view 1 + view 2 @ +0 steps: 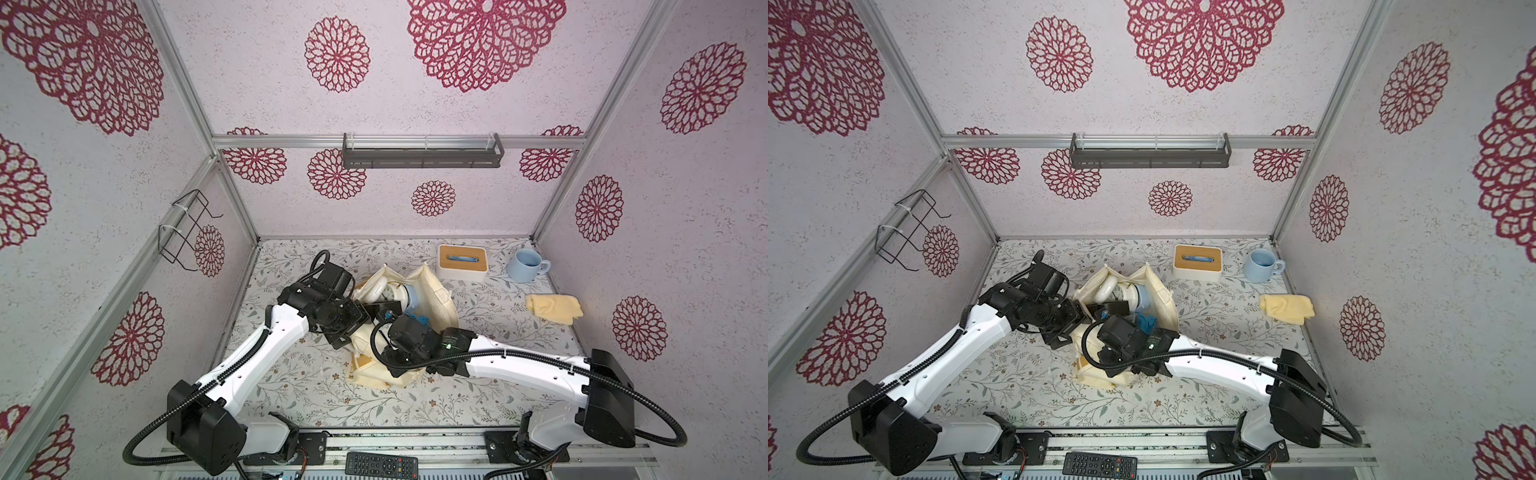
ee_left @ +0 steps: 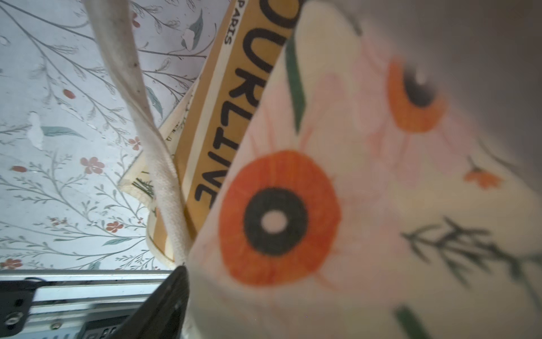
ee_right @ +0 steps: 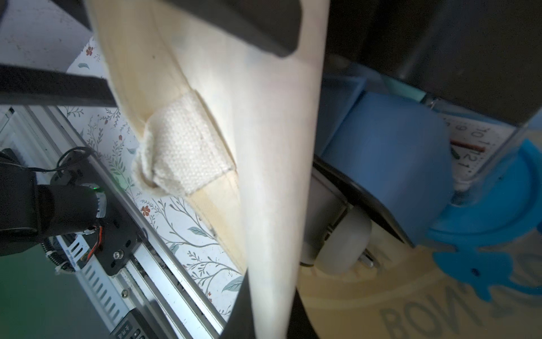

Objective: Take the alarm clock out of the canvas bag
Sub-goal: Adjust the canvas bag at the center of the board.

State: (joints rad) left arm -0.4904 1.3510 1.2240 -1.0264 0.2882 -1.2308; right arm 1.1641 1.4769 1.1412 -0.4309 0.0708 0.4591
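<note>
Top views: a large cream-white canvas bag (image 1: 436, 299) with a tan lettered panel lies slumped in the middle of the floral-papered bench (image 1: 299, 386), its mouth gaping upward.
Alarm clock: the round white-and-blue alarm clock (image 1: 388, 294) sits inside the bag's mouth with its dial showing. In the right wrist view its numerals are readable.
Left jaws: apart and astride the bag's side wall. One black finger (image 2: 170, 293) is outside against the printed cloth, and the other reaches in beside the clock. Nothing is clamped.
Right jaws: closed on the bag's cream cloth rim, close to the woven patch (image 3: 187, 155) where a handle is sewn on.
Left wrist view: the bag's outside fills the frame, blurred orange poppies on pale cloth next to bold black lettering on tan. A cream fabric handle strap (image 2: 146, 132) hangs across it.
Far side: a white tissue box with a wooden top (image 1: 461, 262) and a pale blue ceramic mug (image 1: 524, 266) stand near each other, well apart from the bag.
Right edge: a small folded yellow cloth (image 1: 555, 307) lies flat on the bench.
Front rail: a black remote control (image 1: 381, 464) rests between the arm bases.
</note>
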